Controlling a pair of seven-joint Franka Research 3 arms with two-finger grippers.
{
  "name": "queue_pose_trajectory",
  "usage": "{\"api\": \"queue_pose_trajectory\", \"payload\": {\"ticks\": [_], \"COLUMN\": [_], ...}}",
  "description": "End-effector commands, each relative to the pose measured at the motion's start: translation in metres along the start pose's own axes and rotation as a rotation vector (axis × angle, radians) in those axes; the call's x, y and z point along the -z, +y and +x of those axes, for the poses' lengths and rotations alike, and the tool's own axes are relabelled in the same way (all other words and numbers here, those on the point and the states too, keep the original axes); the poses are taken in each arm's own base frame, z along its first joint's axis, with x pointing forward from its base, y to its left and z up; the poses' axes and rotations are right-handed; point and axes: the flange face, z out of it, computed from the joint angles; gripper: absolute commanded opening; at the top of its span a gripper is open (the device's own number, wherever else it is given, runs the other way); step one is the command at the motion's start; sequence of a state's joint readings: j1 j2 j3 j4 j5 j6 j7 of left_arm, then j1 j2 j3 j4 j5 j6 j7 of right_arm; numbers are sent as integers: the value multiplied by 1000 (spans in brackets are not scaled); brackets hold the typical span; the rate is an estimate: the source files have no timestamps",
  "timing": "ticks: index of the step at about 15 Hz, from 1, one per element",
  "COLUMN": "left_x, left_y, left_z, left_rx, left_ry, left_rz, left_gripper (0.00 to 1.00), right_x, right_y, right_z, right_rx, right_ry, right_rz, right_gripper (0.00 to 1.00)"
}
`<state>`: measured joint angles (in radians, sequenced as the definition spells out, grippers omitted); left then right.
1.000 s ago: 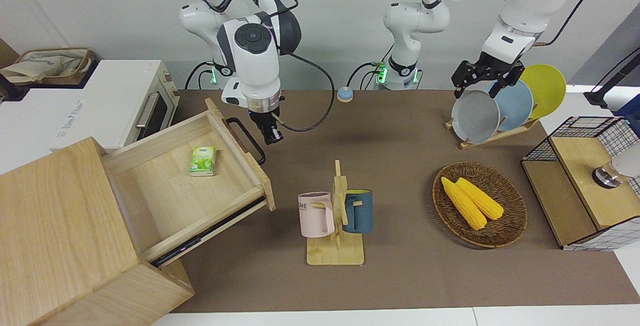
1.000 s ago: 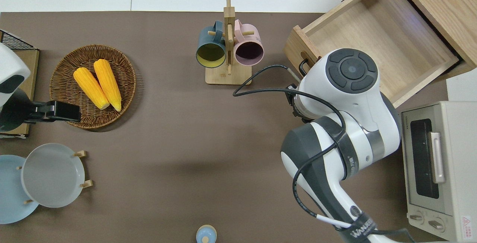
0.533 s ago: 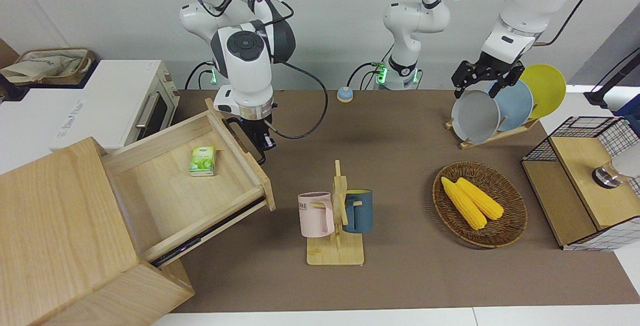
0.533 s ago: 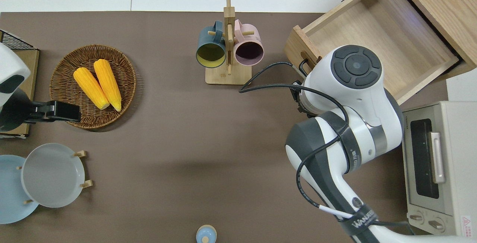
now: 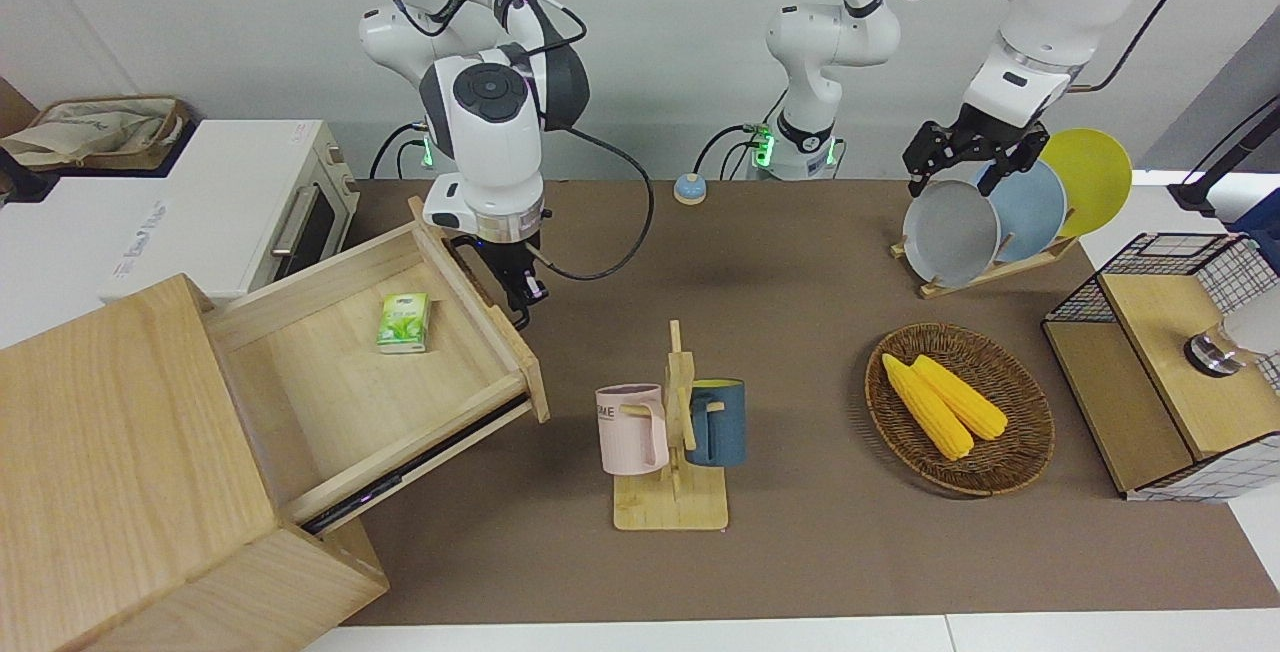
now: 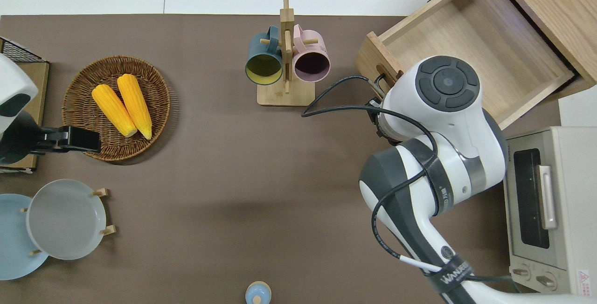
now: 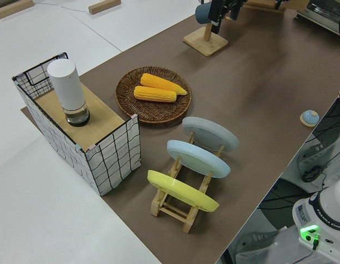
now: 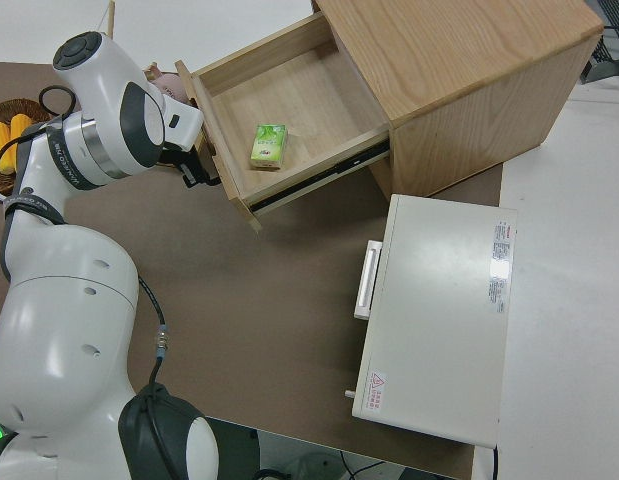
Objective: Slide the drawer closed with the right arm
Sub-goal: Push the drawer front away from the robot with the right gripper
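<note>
The drawer (image 5: 400,382) stands pulled far out of the pale wooden cabinet (image 5: 120,452), its front turned toward the middle of the table. A small green pack (image 5: 405,321) lies inside it. My right gripper (image 5: 520,294) is low against the drawer front, right at the black bar handle (image 6: 380,80), which it mostly covers. In the overhead view the right arm's wrist (image 6: 443,89) hides the gripper. The right side view shows the right gripper (image 8: 194,172) touching the front panel of the drawer (image 8: 299,100). The left arm is parked, its gripper (image 5: 965,167) open.
A white toaster oven (image 5: 250,212) stands beside the cabinet, nearer to the robots. A mug rack (image 5: 672,432) with two mugs is mid-table, close to the drawer front. Toward the left arm's end are a corn basket (image 5: 960,410), a plate rack (image 5: 990,212) and a wire box (image 5: 1170,352).
My right gripper has moved a little closer to the drawer front and now sits at the handle. The drawer has barely shifted. The left arm has not moved.
</note>
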<state>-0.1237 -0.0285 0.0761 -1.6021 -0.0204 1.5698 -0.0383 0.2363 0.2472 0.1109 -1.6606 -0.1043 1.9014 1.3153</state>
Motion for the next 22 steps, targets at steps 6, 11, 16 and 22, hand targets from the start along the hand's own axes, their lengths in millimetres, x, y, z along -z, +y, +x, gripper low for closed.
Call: {"api": "queue_pose_trajectory", "payload": {"ticks": [6,11,16,22], "left_x": [4,4,4,4], "left_y": [-2,-1,-2,-2], "left_z": [-4,-4,-4,-4], "left_rx": [-2,-3,-2,-2], "left_ry": [-3,-3,-3,-3], "left_rz": [12,12,12,12], "left_gripper": [995,998,998,998], "right_x": [8,14,18,15], "right_y": [-1,4,9,21], "right_z": [41,71,102,143], "right_rx": [21,23,27,30], "right_ry": [39,59,71,78], "right_rz": [46,81,99,107], "right_gripper": [0,0,0,0]}}
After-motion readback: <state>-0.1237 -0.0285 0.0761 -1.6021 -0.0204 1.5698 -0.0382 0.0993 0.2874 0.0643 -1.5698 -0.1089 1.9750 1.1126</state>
